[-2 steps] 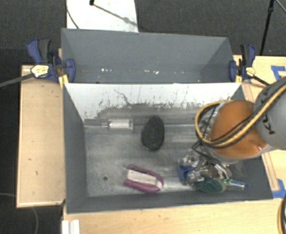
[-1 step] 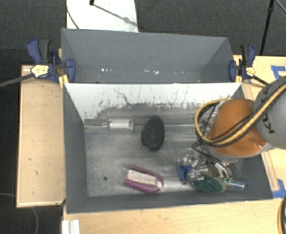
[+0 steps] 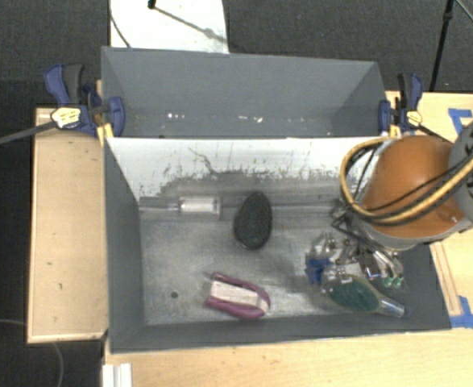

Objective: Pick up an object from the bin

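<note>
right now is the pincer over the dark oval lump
No, the pincer hangs at the right by a green thing, well apart from the dark oval lump.

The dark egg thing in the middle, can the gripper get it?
Probably yes: the dark egg thing lies alone, nothing over it, and bare floor separates it from the gripper.

Grey metal bin [image 3: 123, 240], matt, floor scuffed and scratched pale. Dark oval lump [image 3: 253, 221]: matt, finely speckled, rough-looking. Clear tube [image 3: 197, 206]: see-through and glossy, plastic or glass, hard to tell which. Smooth purple thing [image 3: 238, 297], shiny like plastic, with a white face. Dark green thing [image 3: 355, 297], slightly glossy, glinting clear tip. Orange cover [image 3: 405, 180]: smooth, hard, glossy, like moulded plastic. Smooth-sheathed yellow and black cables [image 3: 346, 168].
</note>
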`<action>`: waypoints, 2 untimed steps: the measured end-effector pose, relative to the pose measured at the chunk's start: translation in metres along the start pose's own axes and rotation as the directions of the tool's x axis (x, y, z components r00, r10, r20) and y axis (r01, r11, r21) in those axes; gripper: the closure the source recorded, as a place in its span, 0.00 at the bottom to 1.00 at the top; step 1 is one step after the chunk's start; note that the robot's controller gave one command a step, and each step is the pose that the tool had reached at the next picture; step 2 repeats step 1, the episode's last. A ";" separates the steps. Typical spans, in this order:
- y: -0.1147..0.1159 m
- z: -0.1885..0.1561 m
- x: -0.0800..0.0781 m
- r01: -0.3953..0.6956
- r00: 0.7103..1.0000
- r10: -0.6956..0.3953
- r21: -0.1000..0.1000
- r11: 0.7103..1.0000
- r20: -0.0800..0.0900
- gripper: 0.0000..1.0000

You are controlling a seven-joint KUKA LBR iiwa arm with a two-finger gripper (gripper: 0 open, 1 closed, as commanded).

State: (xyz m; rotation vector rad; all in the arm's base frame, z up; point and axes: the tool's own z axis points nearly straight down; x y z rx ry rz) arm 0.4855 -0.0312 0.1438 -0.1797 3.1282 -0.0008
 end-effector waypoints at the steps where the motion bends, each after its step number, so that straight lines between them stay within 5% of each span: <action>1: 0.000 -0.046 -0.002 -0.005 1.000 0.005 0.000 1.000 -0.001 1.00; 2: 0.000 -0.046 -0.002 -0.005 1.000 0.005 0.000 1.000 -0.001 1.00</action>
